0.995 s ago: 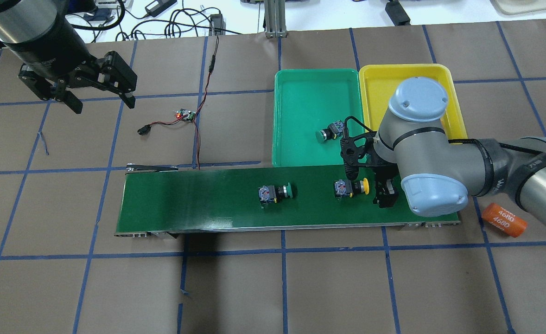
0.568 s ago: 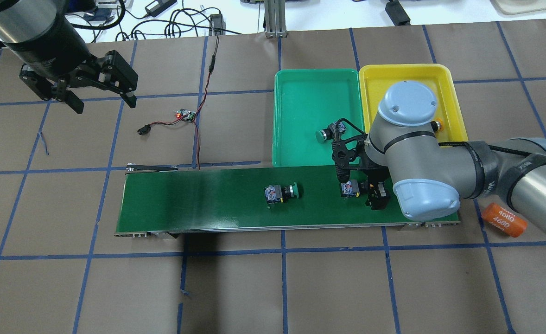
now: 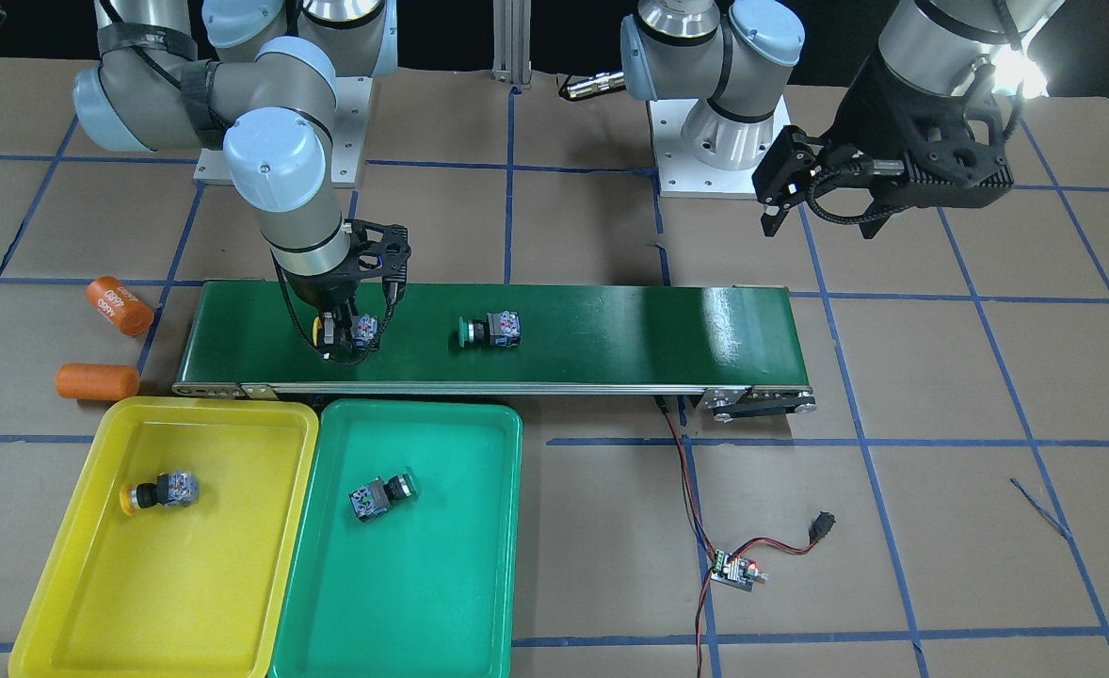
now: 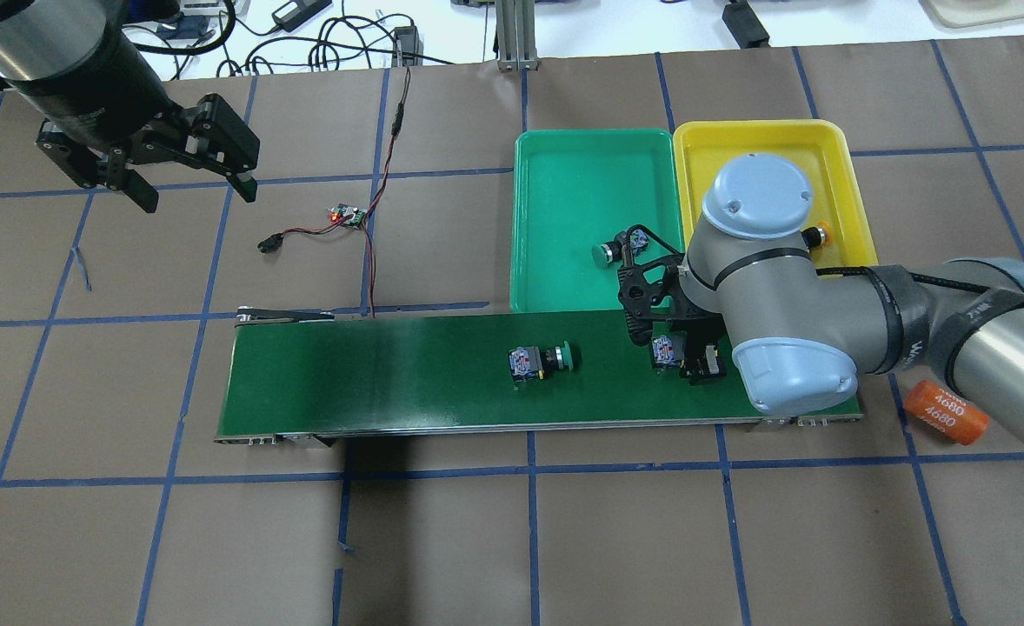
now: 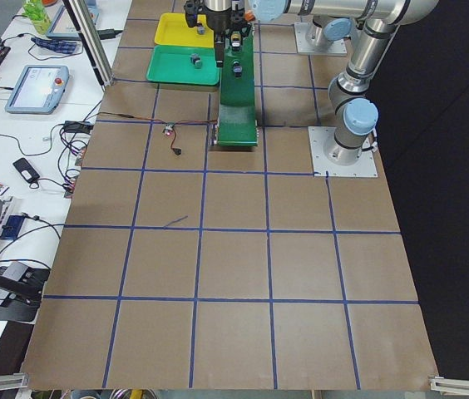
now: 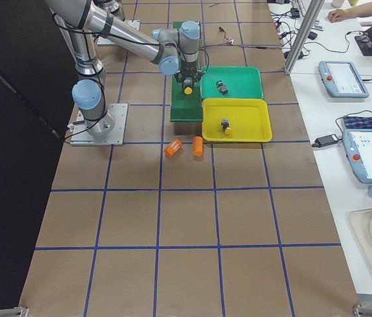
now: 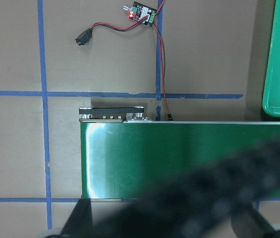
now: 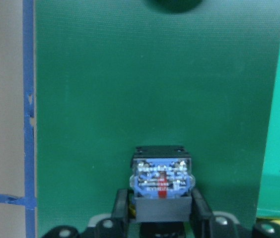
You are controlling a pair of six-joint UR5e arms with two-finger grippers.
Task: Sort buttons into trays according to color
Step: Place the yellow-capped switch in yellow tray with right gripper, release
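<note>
Where blue tape (image 4: 533, 539) grids the brown table (image 4: 442, 556), a green conveyor (image 4: 373, 374) lies

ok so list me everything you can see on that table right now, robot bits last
yellow buttons: two, yellow caps; one in the yellow tray, one at the belt's end
green buttons: two, green caps; one in the green tray, one mid-belt
trays: two, yellow and teal green; side by side along the belt
conveyor belt: one, dark green; mid-table
cylinders: two, orange; on the table beside the belt's end
circuit board: one, small, red and black wires; by the belt's other end
left gripper: one, black, open; raised above the table, away from the belt
right gripper: one, black; closing on the belt-end yellow button
</note>
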